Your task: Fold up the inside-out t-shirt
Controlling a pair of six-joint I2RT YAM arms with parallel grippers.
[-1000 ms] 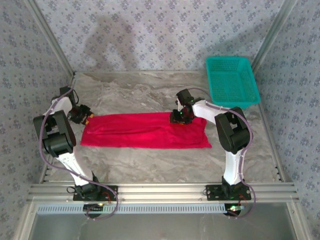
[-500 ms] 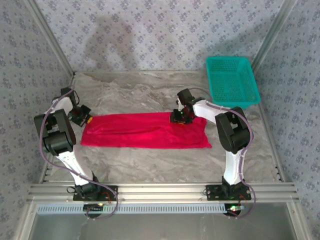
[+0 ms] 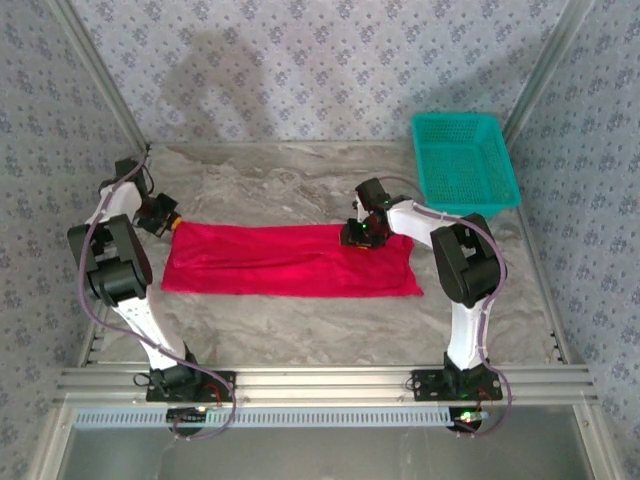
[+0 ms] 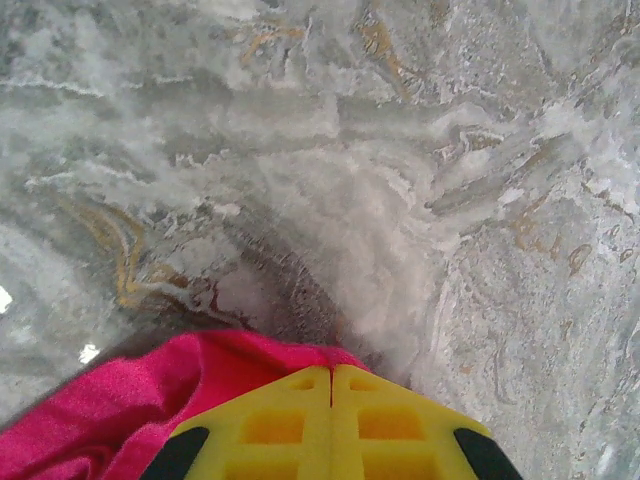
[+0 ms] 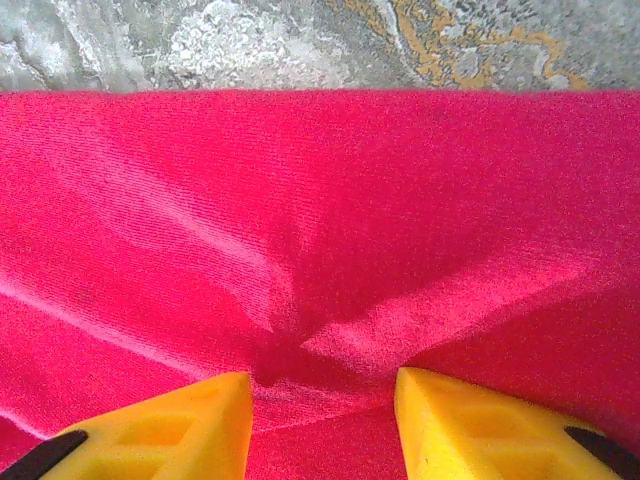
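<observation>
On the surface (image 3: 300, 320), centre, the inside-out t-shirt (image 3: 290, 262) lies flat as a long red strip. Its long axis runs left to right, across the front of both arms.

The left end effector (image 3: 163, 217) sits at the strip's far-left corner, at the very end of the long axis. It is clenched, fingers (image 4: 290, 420) meeting edge to edge in the left wrist view. Red cloth bunches right at and under the tips, so it reads as a pinch on that corner. The rest of the shirt lies to the right of it.

The right end effector (image 3: 358, 236) is on the far long edge, right of the middle. Its jaws are apart and planted on the cloth, straddling a small pucker in the right wrist view. It is not closed on the pucker. The shirt's right end lies further right, closer to this arm.

Judgement: a fold along the long axis, left end carried rightward over the strip, falls to the left arm, which has the corner. The right arm looks placed to pin the cloth or take the far edge.

The teal basket (image 3: 465, 160) stands at far right, apart from the shirt.
</observation>
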